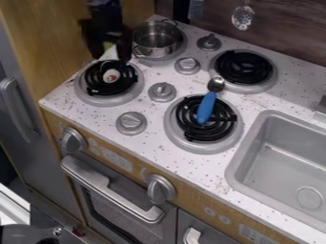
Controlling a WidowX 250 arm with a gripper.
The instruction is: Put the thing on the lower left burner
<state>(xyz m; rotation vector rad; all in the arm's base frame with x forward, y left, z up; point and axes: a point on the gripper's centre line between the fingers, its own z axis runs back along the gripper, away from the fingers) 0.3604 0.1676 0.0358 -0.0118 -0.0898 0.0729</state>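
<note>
The black gripper (102, 51) hangs down at the upper left of the camera view, just behind the left burner (93, 100); it is so dark there that I cannot tell whether it is spread or pressed together, or whether it pinches anything. The task's thing, a small pale piece with a reddish patch (111, 75), is at the left burner, over the black coil towards its back (what it is meant to be, I cannot make out). A whitish, pointed shape (109, 53) shows just behind it, near the gripper. Behind and to the right of that burner, a shiny metal pot (153, 50) with loop handles stands upright on another burner. A spoon with a blue handle (206, 107) lies across the front right burner (202, 147), its handle over the coil and its metal bowl pointing away towards the back right burner (272, 85). Four grey knobs (131, 123) sit on the speckled white counter (166, 142) between the burners and along their edges, and two larger knobs (161, 188) are on the wooden front above the oven handle (115, 191). The grey sink (280, 155) is set into the counter at the right, and a slotted metal utensil (242, 18) hangs against the dark wall at the top.
</note>
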